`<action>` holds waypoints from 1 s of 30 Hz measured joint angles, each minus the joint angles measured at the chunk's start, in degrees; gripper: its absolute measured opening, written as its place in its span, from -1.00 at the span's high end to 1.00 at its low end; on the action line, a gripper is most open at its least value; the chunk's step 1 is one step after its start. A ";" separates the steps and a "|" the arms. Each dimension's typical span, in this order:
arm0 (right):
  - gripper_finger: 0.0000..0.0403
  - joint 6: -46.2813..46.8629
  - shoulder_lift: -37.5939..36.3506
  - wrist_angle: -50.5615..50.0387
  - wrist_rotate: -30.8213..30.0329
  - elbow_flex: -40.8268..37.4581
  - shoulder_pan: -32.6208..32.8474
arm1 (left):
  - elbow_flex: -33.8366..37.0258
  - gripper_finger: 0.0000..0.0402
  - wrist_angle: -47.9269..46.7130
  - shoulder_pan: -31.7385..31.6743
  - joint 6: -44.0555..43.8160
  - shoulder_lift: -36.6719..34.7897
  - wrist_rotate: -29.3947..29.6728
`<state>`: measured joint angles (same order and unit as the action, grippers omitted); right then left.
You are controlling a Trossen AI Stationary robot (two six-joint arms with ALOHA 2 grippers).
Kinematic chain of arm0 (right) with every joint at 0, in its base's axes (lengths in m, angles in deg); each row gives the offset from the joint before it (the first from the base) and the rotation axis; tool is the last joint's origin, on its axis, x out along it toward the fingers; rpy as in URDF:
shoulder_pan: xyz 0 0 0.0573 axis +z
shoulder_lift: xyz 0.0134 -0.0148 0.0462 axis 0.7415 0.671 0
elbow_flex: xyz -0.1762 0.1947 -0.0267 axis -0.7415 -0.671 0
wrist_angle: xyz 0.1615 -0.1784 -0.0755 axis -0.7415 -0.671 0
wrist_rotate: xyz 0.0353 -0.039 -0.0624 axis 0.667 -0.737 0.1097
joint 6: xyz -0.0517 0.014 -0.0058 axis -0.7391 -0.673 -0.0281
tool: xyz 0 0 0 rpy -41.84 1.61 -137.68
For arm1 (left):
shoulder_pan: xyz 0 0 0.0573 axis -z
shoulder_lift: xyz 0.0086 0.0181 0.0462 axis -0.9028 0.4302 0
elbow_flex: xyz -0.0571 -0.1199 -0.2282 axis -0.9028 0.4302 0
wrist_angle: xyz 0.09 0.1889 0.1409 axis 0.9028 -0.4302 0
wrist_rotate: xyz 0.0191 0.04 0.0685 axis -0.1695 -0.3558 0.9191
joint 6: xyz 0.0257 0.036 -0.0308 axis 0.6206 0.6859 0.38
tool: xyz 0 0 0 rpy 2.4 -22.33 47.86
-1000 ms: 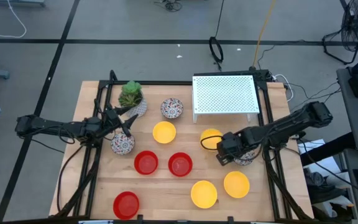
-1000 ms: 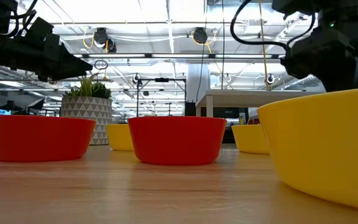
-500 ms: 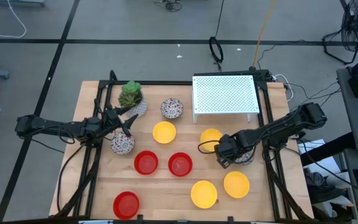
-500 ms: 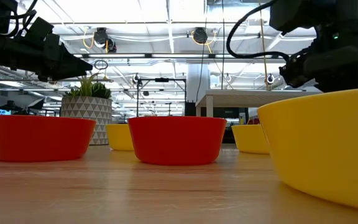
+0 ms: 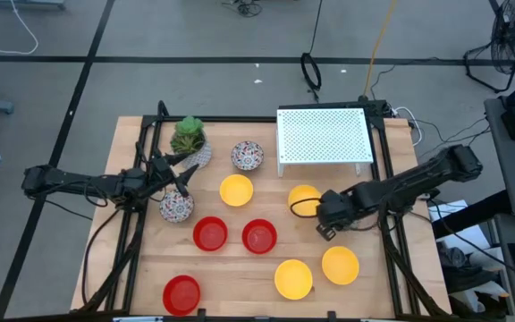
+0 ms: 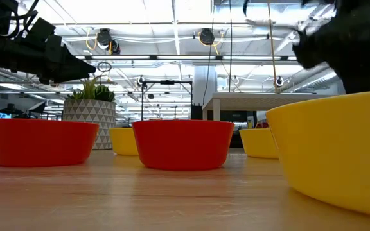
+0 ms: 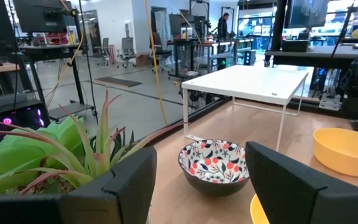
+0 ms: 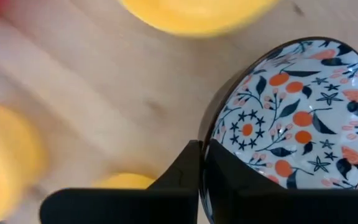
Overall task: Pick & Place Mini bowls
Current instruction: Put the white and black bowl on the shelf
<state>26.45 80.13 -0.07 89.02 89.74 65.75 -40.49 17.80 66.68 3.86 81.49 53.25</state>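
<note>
The right hand (image 5: 329,224) is closed on the rim of a floral bowl (image 8: 291,124), as the right wrist view shows: one finger is inside the rim and one outside. In the high view this hand is at about 4 o'clock of the desk (image 5: 231,268), just beside a yellow bowl (image 5: 304,199).

The left hand (image 5: 179,179) is open and hangs at about 9 o'clock, above a second floral bowl (image 5: 176,207) and near the potted plant (image 5: 189,136). A third floral bowl (image 5: 247,156) stands at 12 o'clock, beside the white perforated rack (image 5: 324,136).

Other yellow bowls (image 5: 236,190) and red bowls (image 5: 210,233) stand across the middle and the near edge.
</note>
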 joint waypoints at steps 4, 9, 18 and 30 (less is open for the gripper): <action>0.99 0.23 -7.50 3.25 -5.42 0.00 1.32 | 0.01 -0.25 0.00 0.01 -0.01 0.00 0.00; 1.00 -14.81 -15.25 17.12 -13.30 0.02 2.24 | 0.02 -0.25 0.01 0.02 -0.01 -0.02 0.01; 1.00 -41.20 -22.44 32.55 -17.11 0.11 -7.05 | 0.01 -0.25 0.02 0.01 -0.01 0.00 0.01; 1.00 -49.27 -20.05 10.46 -17.04 10.44 -31.14 | 0.01 -0.25 0.01 0.01 0.00 -0.01 0.02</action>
<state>-22.82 60.07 10.39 71.98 100.18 34.60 -40.47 17.81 66.69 3.87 81.48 53.27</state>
